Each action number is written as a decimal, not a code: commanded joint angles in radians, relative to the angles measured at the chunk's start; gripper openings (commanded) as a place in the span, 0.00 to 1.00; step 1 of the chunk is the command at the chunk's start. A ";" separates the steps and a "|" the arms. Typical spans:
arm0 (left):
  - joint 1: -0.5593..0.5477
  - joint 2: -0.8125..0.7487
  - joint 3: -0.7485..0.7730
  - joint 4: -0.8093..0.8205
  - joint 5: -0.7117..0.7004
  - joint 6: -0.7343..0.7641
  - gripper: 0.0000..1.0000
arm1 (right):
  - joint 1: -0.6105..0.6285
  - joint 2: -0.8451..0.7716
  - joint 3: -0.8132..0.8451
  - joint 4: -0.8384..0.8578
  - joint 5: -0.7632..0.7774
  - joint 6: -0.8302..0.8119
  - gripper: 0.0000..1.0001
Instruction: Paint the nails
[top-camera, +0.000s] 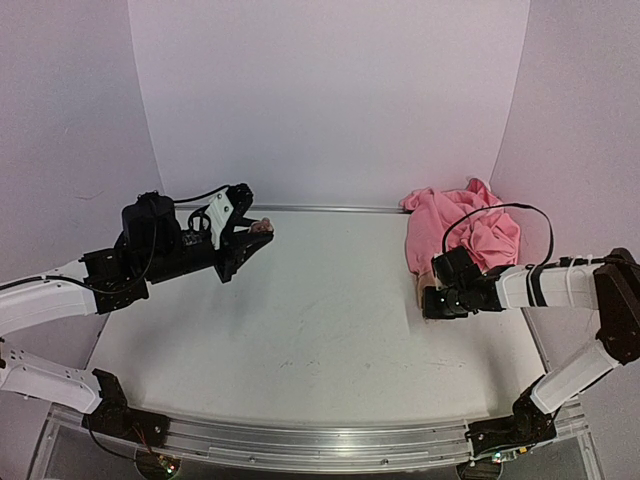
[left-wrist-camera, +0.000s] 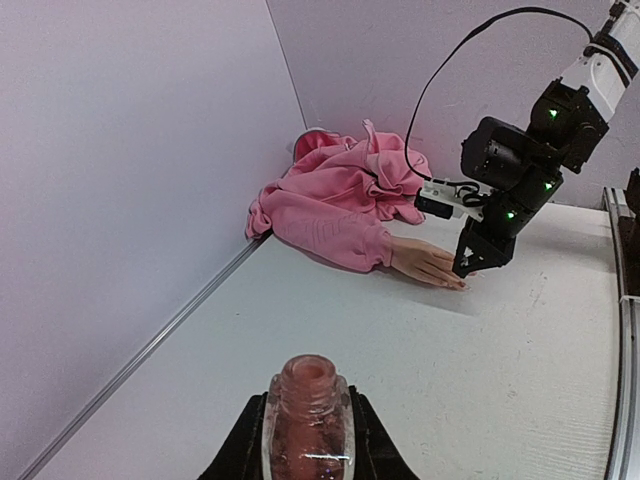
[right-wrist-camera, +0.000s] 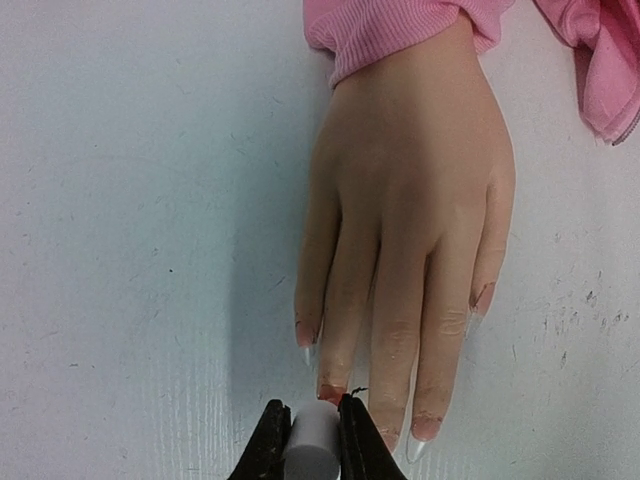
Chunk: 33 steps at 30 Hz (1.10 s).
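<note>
The flesh-coloured mannequin hand (right-wrist-camera: 410, 200) lies flat on the white table, sticking out of a pink sleeve (right-wrist-camera: 390, 30). Its nails (right-wrist-camera: 425, 428) are pale with pinkish smears; one fingertip (right-wrist-camera: 331, 392) is reddish. My right gripper (right-wrist-camera: 312, 425) is shut on the white brush cap (right-wrist-camera: 314, 445), right at that reddish fingertip; the brush itself is hidden. It also shows in the left wrist view (left-wrist-camera: 470, 270), tip down at the fingers of the hand (left-wrist-camera: 425, 262). My left gripper (left-wrist-camera: 308, 445) is shut on the open pinkish polish bottle (left-wrist-camera: 308, 405), held above the table at far left (top-camera: 262, 228).
The pink garment (top-camera: 465, 232) is bunched in the back right corner against the wall. A black cable (top-camera: 500, 212) loops over it to the right arm. White walls close the table on the left, back and right; a metal rail (top-camera: 320, 445) runs along the near edge.
</note>
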 joint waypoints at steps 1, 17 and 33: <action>0.005 -0.021 0.004 0.043 0.015 -0.010 0.00 | -0.003 -0.017 -0.008 -0.035 -0.006 0.009 0.00; 0.006 -0.026 0.005 0.043 0.022 -0.018 0.00 | -0.003 -0.071 -0.028 -0.051 -0.050 0.021 0.00; 0.007 -0.018 0.005 0.043 0.012 -0.012 0.00 | -0.007 -0.050 0.006 -0.019 0.032 0.008 0.00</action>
